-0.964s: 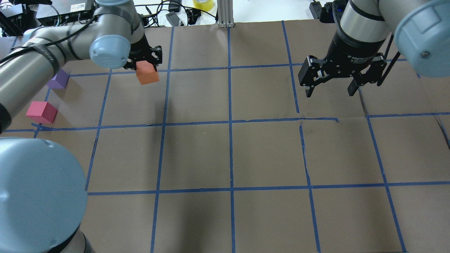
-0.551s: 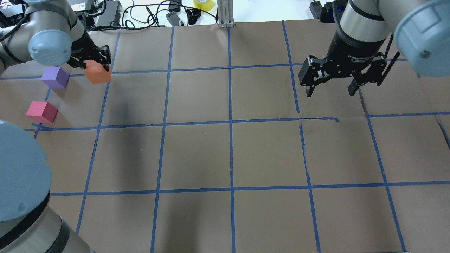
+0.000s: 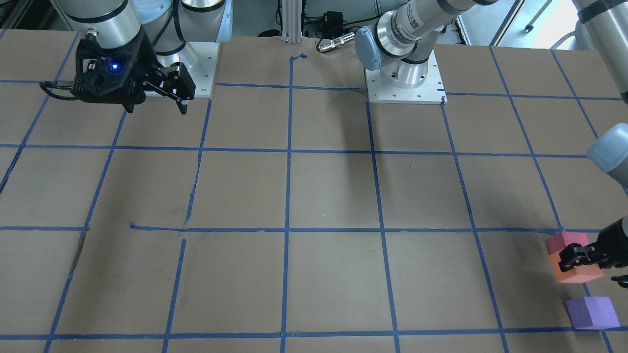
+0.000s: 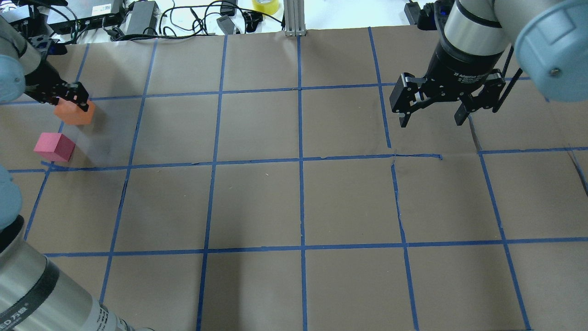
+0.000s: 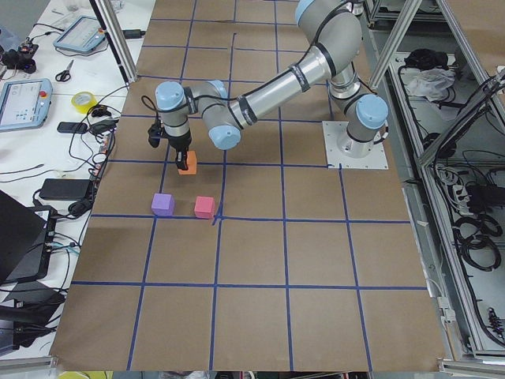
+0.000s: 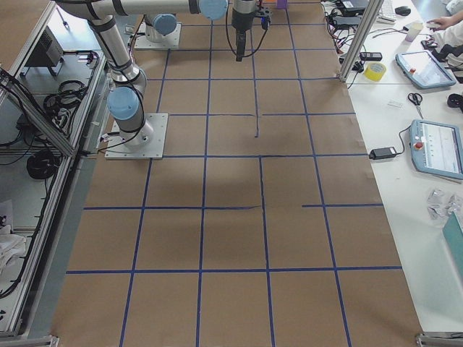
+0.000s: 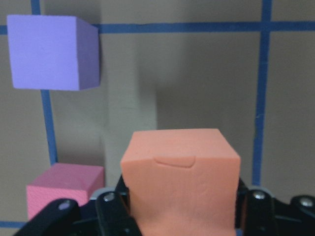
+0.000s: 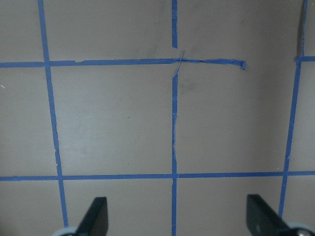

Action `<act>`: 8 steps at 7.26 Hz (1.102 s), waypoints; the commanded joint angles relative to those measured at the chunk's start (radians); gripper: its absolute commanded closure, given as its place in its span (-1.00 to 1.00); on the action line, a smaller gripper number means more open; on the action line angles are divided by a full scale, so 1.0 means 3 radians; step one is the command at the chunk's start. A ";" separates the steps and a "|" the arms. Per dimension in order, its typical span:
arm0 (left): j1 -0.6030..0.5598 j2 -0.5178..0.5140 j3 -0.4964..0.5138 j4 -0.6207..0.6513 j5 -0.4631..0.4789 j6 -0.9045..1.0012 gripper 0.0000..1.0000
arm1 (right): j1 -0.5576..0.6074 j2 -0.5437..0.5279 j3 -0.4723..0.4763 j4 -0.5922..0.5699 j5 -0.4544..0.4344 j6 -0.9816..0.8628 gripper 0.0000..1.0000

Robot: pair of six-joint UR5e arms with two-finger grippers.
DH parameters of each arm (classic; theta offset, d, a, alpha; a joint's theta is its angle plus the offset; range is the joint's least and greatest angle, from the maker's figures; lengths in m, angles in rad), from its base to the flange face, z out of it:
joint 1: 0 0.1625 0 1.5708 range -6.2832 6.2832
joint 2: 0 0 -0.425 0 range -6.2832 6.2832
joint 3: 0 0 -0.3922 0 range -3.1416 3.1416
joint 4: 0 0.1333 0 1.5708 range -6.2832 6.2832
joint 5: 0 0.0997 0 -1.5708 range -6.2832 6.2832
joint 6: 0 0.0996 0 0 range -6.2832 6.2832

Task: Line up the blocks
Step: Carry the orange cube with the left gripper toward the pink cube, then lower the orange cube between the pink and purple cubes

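Seen from overhead, the left gripper (image 4: 71, 98) is clamped on the orange block (image 4: 76, 115) near the table's (image 4: 303, 202) 10 o'clock edge. The pink block (image 4: 54, 146) rests on the table at the orange block's 7 o'clock, near but apart. In the left wrist view, the purple block (image 7: 49, 51) lies at the orange block's 11 o'clock. The orange block does not touch the table. The right gripper (image 4: 432, 122) hangs at 2 o'clock, jaws spread wide, holding nothing, above blue tape lines (image 4: 301, 158).
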 commanded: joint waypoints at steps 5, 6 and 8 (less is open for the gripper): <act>0.0164 -0.0365 0.0366 0.0022 -0.0020 0.0390 0.76 | 0.0000 0.0000 0.0005 0.0000 0.0000 0.0000 -1.00; 0.0165 -0.0380 0.0360 0.0022 -0.0005 0.0344 0.76 | 0.0000 0.0005 0.0005 0.0000 0.0000 0.0000 -1.00; 0.0165 -0.0380 0.0380 0.0022 0.0000 0.0323 0.76 | 0.0000 0.0000 0.0005 0.0000 0.0000 0.0000 -1.00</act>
